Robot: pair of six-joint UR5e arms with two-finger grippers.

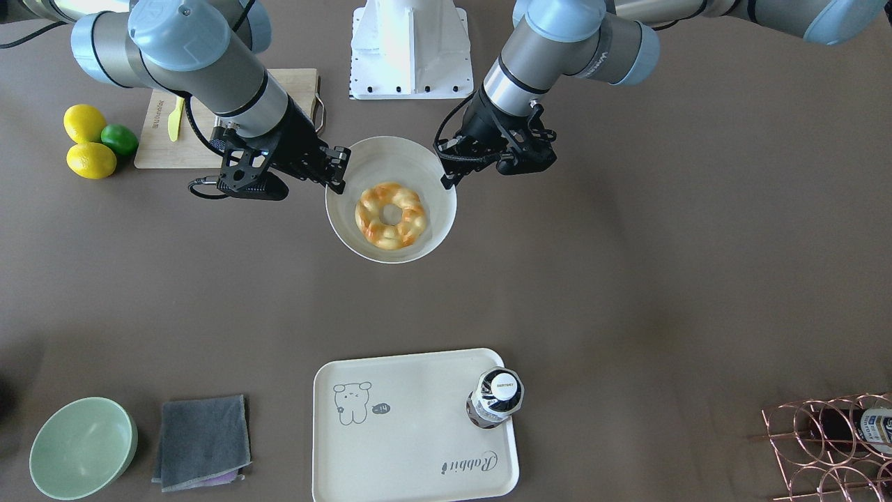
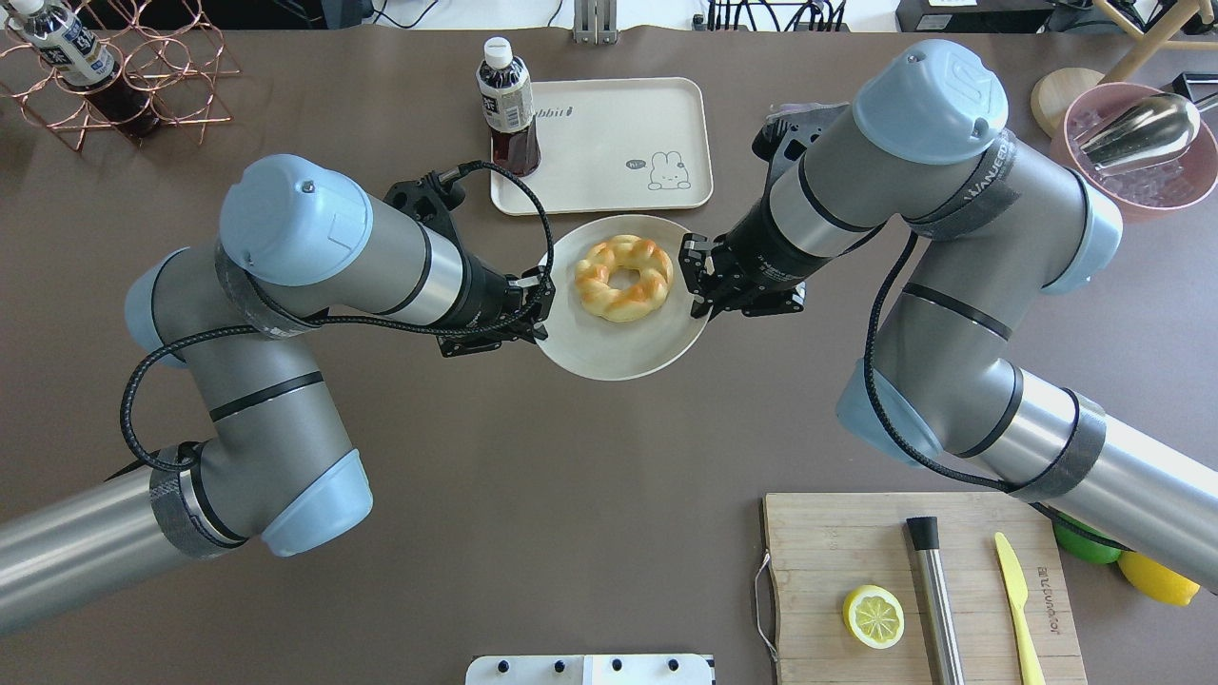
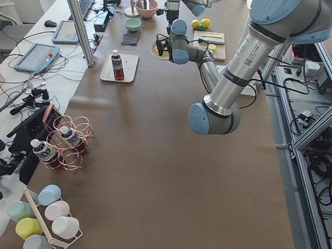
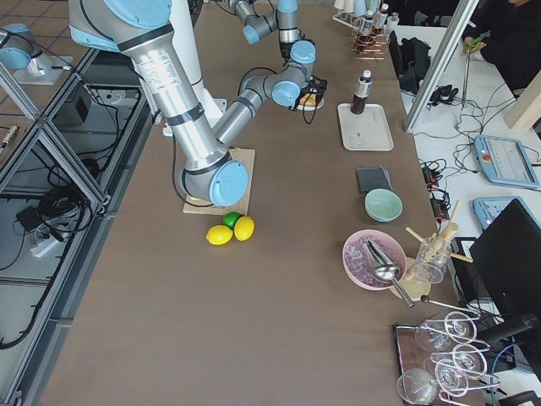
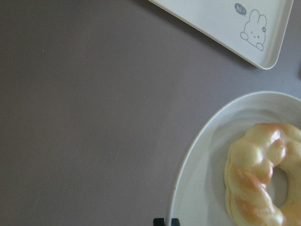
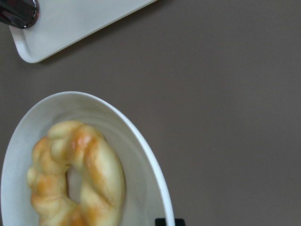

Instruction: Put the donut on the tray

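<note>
The donut (image 2: pixel 623 278) lies flat in a white bowl (image 2: pixel 618 366) held up above the table (image 2: pixel 571 476), and it is not on the tray (image 2: pixel 609 143) yet. Seen from overhead, it sits a little toward 12 o'clock inside the bowl, hole upward. It is a ring, so it has no long axis to speak of.

The left hand (image 2: pixel 540 309) meets the bowl's rim at 9 o'clock and the right hand (image 2: pixel 697 281) meets it at 3 o'clock, with the donut between them. Each wrist view shows a dark fingertip right at the rim. Both hands look nearly closed, pinching the bowl's edge and not the donut, though the exact grip is hard to see. The right hand is a shade nearer the pastry.

The coming move turns on the tray lying at 12 o'clock from the bowl. Its near edge is beyond the bowl's far rim, and they do not touch. The donut therefore has to travel straight away from the robot. A bottle (image 2: pixel 507 105) stands on the tray at about 9 o'clock, so the bare part from the middle toward 3 o'clock, by the rabbit drawing, looks the safer landing place.
</note>
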